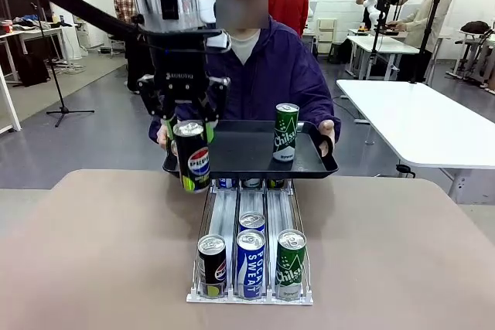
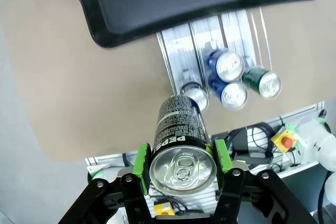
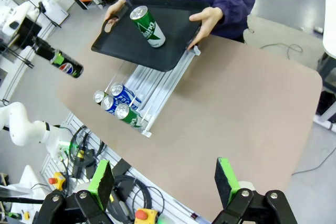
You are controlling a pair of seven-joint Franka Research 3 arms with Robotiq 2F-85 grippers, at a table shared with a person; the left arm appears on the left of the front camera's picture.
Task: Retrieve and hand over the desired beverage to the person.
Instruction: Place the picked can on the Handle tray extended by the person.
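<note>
2 cans in play: Pepsi aloft, Chilsung already on the tray

1 black Pepsi can point(image 1: 191, 155) hangs clamped between the green pads of the left gripper point(image 1: 189, 152), held up off the table point(image 1: 387, 268) at the near left corner of the black tray point(image 1: 240, 161). The person point(image 1: 267, 75) in the purple jacket holds that tray with both hands over the far end of the can rack point(image 1: 249, 222). 1 green Chilsung can point(image 1: 285, 133) stands upright on the tray's right side.

To set the can down well, I would carry it further over the tray's bare left half, clear of the raised rim, keep it upright, and lower it until its base rests flat before letting go. Staying well apart from the green can should avoid a knock, and the tray is hand-held, so a gentle descent seems wise.

The right gripper point(image 3: 164, 182) sits high above the table with its jaws spread wide and nothing between them.

Count: 1 tray, 1 rack with 3 lanes, and 4 cans at the rack's near end, namely 1 Pepsi point(image 1: 212, 267), 2 blue Pocari Sweat point(image 1: 250, 263) and 1 green Chilsung point(image 1: 291, 265). More cans peek out beneath the tray, too hidden to count.
</note>
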